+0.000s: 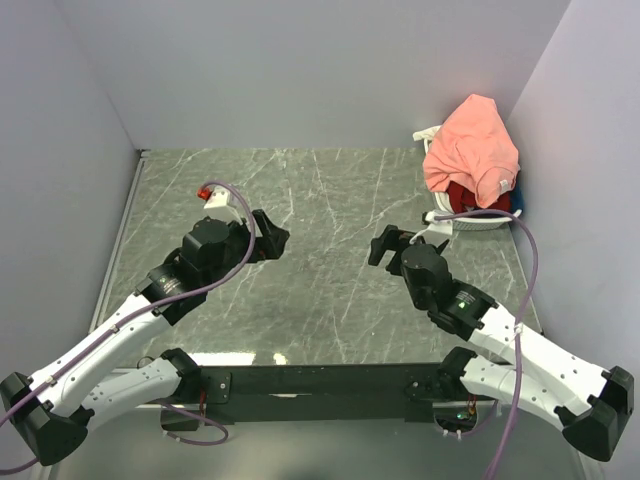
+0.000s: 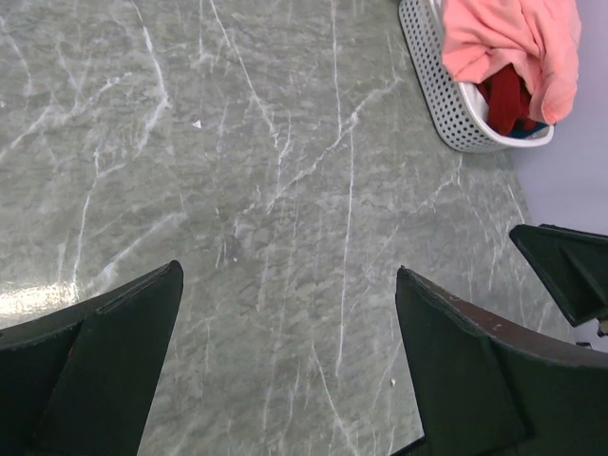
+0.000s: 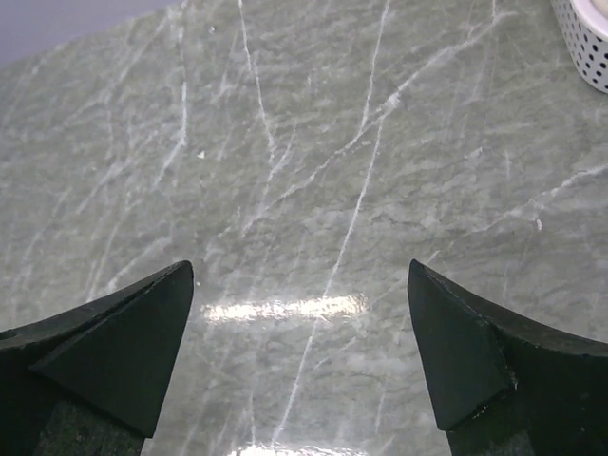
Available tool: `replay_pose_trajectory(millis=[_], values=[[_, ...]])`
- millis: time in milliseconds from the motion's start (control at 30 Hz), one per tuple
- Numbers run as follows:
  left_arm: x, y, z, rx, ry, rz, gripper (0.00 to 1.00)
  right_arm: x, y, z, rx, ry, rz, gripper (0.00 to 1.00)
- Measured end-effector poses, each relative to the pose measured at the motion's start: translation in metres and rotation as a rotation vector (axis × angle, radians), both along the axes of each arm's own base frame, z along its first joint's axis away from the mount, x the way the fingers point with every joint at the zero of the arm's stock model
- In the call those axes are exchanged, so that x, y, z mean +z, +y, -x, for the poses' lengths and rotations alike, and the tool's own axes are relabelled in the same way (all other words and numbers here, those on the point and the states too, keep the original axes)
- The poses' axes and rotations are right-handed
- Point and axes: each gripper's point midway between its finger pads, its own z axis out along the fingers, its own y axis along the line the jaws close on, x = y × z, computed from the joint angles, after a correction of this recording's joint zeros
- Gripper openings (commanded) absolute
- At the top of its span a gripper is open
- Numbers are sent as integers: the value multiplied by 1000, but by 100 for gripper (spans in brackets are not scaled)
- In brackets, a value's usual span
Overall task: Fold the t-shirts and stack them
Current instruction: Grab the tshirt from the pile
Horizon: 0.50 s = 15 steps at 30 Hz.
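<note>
A salmon-pink t-shirt (image 1: 470, 148) is heaped on top of a white perforated basket (image 1: 468, 222) at the far right of the table. A dark red shirt (image 1: 468, 194) and a bit of blue cloth (image 1: 514, 193) show under it. The left wrist view also shows the pink shirt (image 2: 508, 43), the dark red shirt (image 2: 503, 95) and the basket (image 2: 437, 90) at upper right. My left gripper (image 1: 272, 238) is open and empty over bare table, left of centre. My right gripper (image 1: 388, 243) is open and empty, right of centre, short of the basket.
The marble table (image 1: 320, 200) is walled by grey panels at the back and both sides. The basket's edge shows at the top right of the right wrist view (image 3: 587, 38). The right gripper's finger (image 2: 565, 266) shows in the left wrist view.
</note>
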Motion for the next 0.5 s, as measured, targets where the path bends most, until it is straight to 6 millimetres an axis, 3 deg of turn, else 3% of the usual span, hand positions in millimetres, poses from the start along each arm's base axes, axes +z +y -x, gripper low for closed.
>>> replay_pose_trajectory(millis=[400,500], values=[[-2,-2,9,-47,11,-14,100,10,3,-6,17,5,60,98],[-6,0,10,-48,23,-27,99,14,-1,-16,-6,10,87,97]])
